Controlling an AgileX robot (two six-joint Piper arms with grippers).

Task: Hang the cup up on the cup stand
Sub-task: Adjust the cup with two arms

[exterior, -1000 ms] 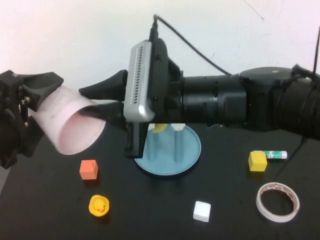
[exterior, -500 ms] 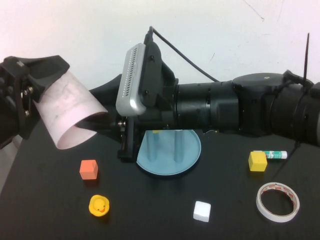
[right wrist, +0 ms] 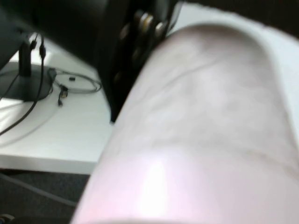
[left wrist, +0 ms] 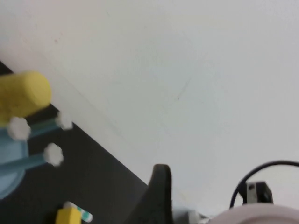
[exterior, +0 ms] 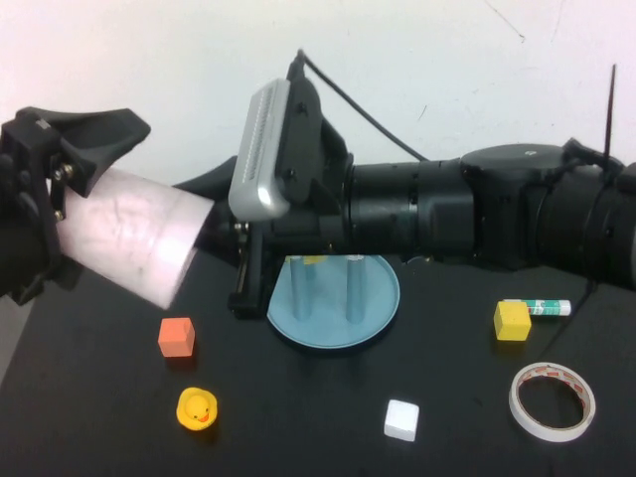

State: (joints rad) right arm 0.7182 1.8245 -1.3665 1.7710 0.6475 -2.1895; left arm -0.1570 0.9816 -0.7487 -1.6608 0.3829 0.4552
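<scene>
A handover in mid-air is the step in hand. The pale pink cup (exterior: 134,238) lies on its side well above the left part of the black desk (exterior: 298,417), its narrow end between the wide-spread fingers of the left end effector (exterior: 60,214), which is not holding it. Its wide mouth points right, toward the right end effector (exterior: 214,214), whose dark fingers reach the cup's rim. Whether those fingers stand open or have closed on the rim I cannot tell, since the wrist housing and the cup hide them.

The cup stand (exterior: 334,303) sits on the desk just behind and below the right arm, its teal dish showing with two blue pegs rising out of it. The left wrist view shows white flower knobs on the pegs and a yellow cup (left wrist: 21,95) already hung on one.

Next, I judge, one arm must take the cup alone, turn it mouth-down and lower it over a free peg.

Room is tight: the right arm spans the stand from above. An orange cube (exterior: 176,337) and a rubber duck (exterior: 197,408) lie below the cup. A white cube (exterior: 401,419), a yellow cube (exterior: 512,320), a glue stick (exterior: 542,307) and a tape roll (exterior: 553,400) lie to the right, well clear.
</scene>
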